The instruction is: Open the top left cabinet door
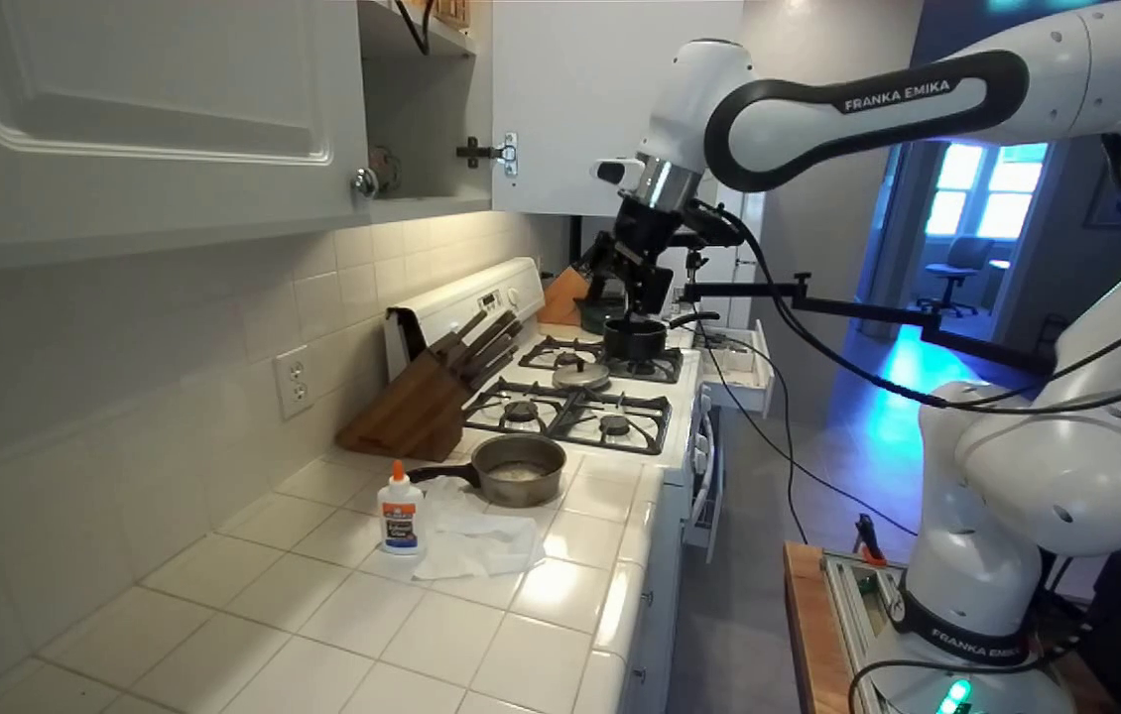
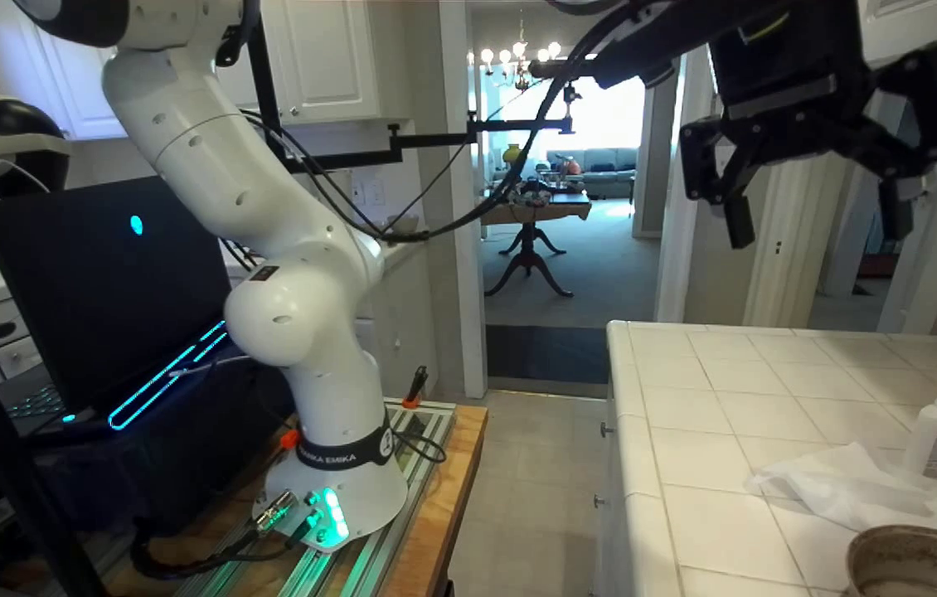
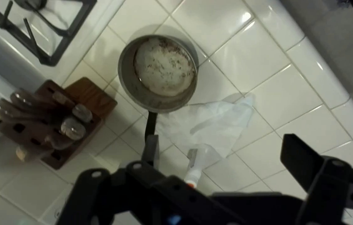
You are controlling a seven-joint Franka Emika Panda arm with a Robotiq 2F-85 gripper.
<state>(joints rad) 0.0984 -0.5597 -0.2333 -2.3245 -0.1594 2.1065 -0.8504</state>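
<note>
White paint covers the top left cabinet door [image 1: 164,99], at the extreme left of an exterior view, mounted high above the counter [image 1: 253,635]. Condition: judged shut. Its face looks out across the counter; the lower edge runs roughly nine to three o'clock, rising slightly rightward. Top and left margins fall out of frame, so the door's full long axis cannot be certified. A round metal knob [image 1: 365,182] sits about four o'clock from the middle of the visible face.

Next rightward, a glue bottle [image 1: 400,518], a knife block [image 1: 407,409] and a pan [image 1: 519,474] stand on the counter, well below the door. Above that row, a neighbouring door [image 1: 570,89] stands open. Then comes the gripper [image 2: 818,225], spread, with nothing pinched, its fingers [image 2: 739,222] aimed at six o'clock. The governing relation: in the view showing the door, door and knob lie toward ten o'clock from the gripper, well apart, the knob being the nearer point. One arm [image 1: 1047,486] only is present, furthest right. Judgement: the coming move calls for travel up and leftward, and for turning the fingers from the counter toward the knob.
</note>
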